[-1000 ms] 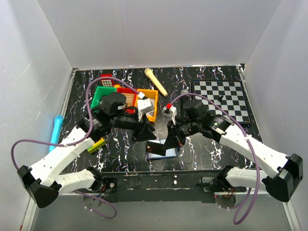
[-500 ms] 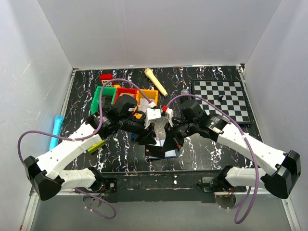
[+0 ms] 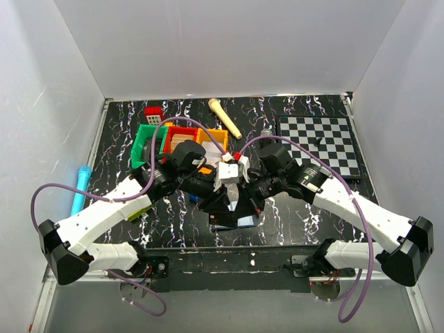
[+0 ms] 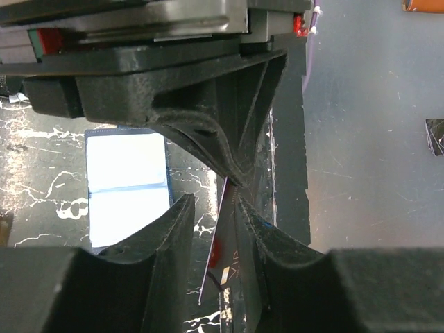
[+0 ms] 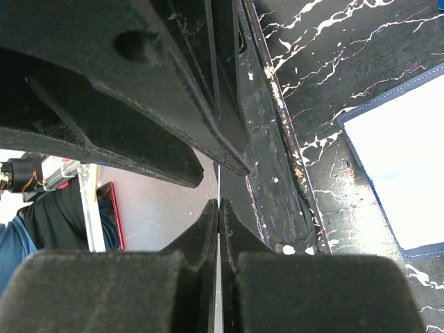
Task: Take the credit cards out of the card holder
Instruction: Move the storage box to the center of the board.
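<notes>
The card holder (image 3: 236,220) lies open and flat on the black marbled table near the front edge, its light inside facing up. It also shows in the left wrist view (image 4: 128,187) and the right wrist view (image 5: 402,173). My right gripper (image 3: 243,201) is well above it, shut on a dark credit card (image 4: 232,270) held on edge. In the right wrist view the gripper (image 5: 219,205) pinches the card's thin edge (image 5: 219,191). My left gripper (image 3: 218,201) faces the right one. Its jaws (image 4: 214,201) are open and straddle the same card, which leans towards the right finger.
Green (image 3: 147,139), red (image 3: 182,134) and orange (image 3: 215,137) bins with small toys stand behind the left arm. A chessboard (image 3: 319,142) lies at the back right. A wooden stick (image 3: 224,116) lies at the back. A light-blue tube (image 3: 80,189) lies beyond the table's left edge.
My left gripper has moved down a little and turned beside the right gripper, and its open jaws now sit around the card. The right gripper has barely moved.
</notes>
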Action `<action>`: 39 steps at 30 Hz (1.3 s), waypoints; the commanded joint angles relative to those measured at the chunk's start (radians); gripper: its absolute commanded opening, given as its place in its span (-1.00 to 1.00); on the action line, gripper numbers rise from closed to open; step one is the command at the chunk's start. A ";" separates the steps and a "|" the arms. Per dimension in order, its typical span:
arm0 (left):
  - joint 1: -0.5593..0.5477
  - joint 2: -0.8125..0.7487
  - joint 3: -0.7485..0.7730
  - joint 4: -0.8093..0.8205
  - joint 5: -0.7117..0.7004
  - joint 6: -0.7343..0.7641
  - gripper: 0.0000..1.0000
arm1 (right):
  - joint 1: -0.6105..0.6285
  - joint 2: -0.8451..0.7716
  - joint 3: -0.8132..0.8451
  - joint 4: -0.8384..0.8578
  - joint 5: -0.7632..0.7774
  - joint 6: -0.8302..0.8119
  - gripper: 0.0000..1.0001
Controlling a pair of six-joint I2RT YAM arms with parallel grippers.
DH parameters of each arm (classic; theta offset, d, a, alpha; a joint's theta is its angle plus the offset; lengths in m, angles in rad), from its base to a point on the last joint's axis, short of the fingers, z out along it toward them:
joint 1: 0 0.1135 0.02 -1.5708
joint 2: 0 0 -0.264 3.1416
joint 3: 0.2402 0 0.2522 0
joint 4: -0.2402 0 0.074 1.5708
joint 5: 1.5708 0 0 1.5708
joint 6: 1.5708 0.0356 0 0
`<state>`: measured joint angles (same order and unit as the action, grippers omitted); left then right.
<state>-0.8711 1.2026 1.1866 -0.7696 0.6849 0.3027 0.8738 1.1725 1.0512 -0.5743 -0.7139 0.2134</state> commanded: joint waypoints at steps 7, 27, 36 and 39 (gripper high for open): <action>-0.019 0.011 -0.015 0.023 0.027 0.004 -0.50 | 0.008 0.003 0.049 0.025 -0.006 -0.002 -0.97; -0.020 -0.029 -0.051 0.046 -0.012 -0.007 -0.69 | 0.007 -0.005 0.038 0.037 -0.002 0.003 -0.97; -0.022 -0.034 -0.050 0.049 -0.010 -0.014 -0.86 | 0.007 -0.005 0.033 0.039 -0.004 0.003 -0.97; -0.020 -0.035 -0.050 0.047 -0.005 -0.014 -0.95 | 0.007 -0.005 0.033 0.036 -0.004 0.001 -0.97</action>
<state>-0.8871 1.1988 1.1393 -0.7532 0.6876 0.2844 0.8738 1.1736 1.0512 -0.5682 -0.7021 0.2096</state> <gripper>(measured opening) 0.059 0.027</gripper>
